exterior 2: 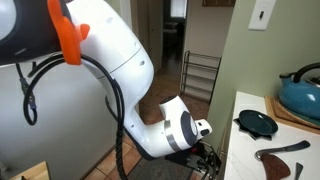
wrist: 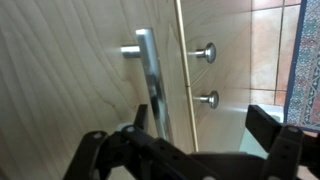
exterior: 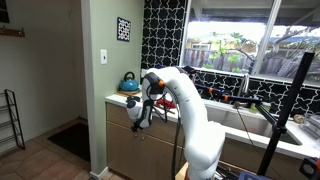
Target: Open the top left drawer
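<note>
The white counter [exterior: 118,99] is the biggest thing here, and in an exterior view my arm [exterior: 190,115] bends down in front of the cabinets beneath it, hiding part of their fronts. I take the bar handle [wrist: 150,75] as my fixed mark. The top left drawer [wrist: 70,80] is the light wood panel that handle is mounted on. In the wrist view it fills everything on the handle's side of a narrow seam, and I judge it to be fully shut, since its face looks flush with the neighbouring panel. My pincer [wrist: 178,135] is spread wide and holds nothing, with the handle's near end lying in the gap between its two sides. The handle's long axis runs up the wrist picture, crosswise to the line joining my fingers [wrist: 95,148], so closing should catch the bar squarely. The pull then has to go straight back, away from the panel. I cannot tell whether a pad already touches the metal. Two round knobs [wrist: 207,52] sit beyond the seam from the handle, on the neighbouring panel, and are not my target.
</note>
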